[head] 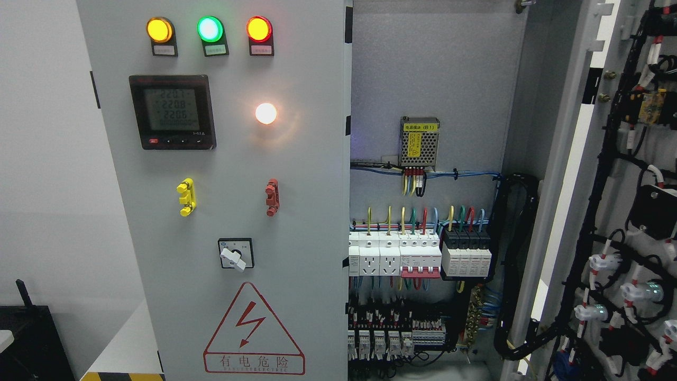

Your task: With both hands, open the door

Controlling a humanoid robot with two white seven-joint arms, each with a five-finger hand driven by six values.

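A grey electrical cabinet fills the head view. Its left door (296, 174) is shut and carries three lit lamps (210, 29), a digital meter (173, 112), a white lamp (265, 113), a yellow handle (186, 197), a red handle (272, 197), a rotary switch (236, 255) and a red danger triangle (254, 333). The right door (621, 211) stands swung wide open at the right, its inner side covered with black wiring. Inside the cabinet a power supply (419, 141) and rows of breakers (418, 256) are exposed. Neither of my hands shows.
A white wall (47, 159) stands to the left of the cabinet. At the lower left sits a black device (29, 338), and a floor strip with yellow-black marking (121, 376) runs along the cabinet's base. A black cable bundle (515, 264) hangs by the right door's hinge side.
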